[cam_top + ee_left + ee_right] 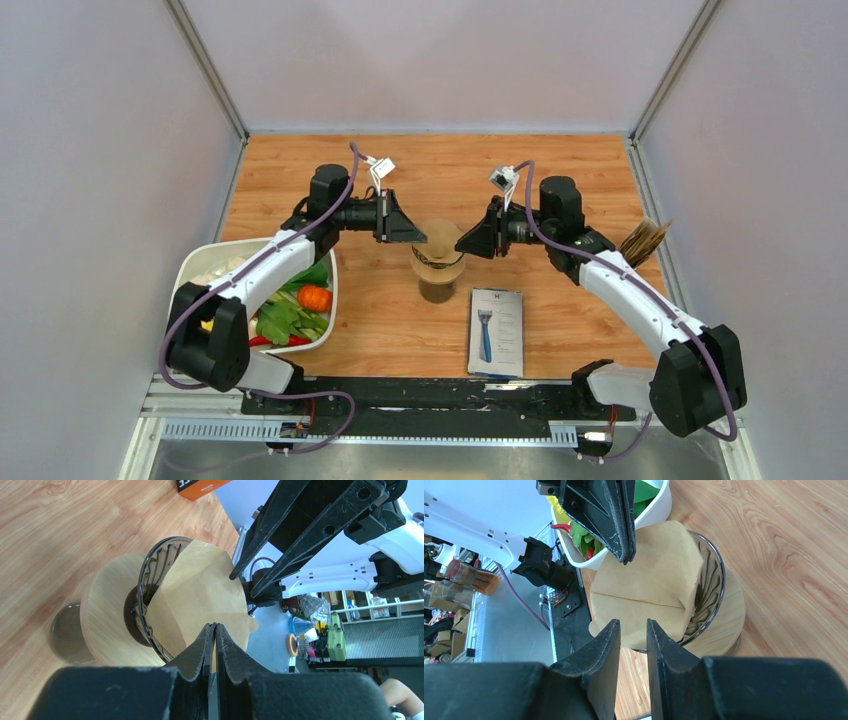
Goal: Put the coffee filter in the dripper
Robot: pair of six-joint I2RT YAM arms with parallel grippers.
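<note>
Wooden table [380,335], coffee filter [200,590] in dripper [152,570], left jaws pinching it, right jaws ajar

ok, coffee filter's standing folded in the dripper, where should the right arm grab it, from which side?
I'd pinch the coffee filter by its free edge above the dripper rim, on the side facing the right gripper, coming in level, edge-on. It stands as a flat folded sheet, so jaws closing across the paper suit it; the left gripper seems to pinch the opposite edge.

Left gripper [420,232], right gripper [462,243] hem coffee filter [649,580] and dripper [709,575]; bowl [200,262] left; box [496,332] nearside; open beyond.
</note>
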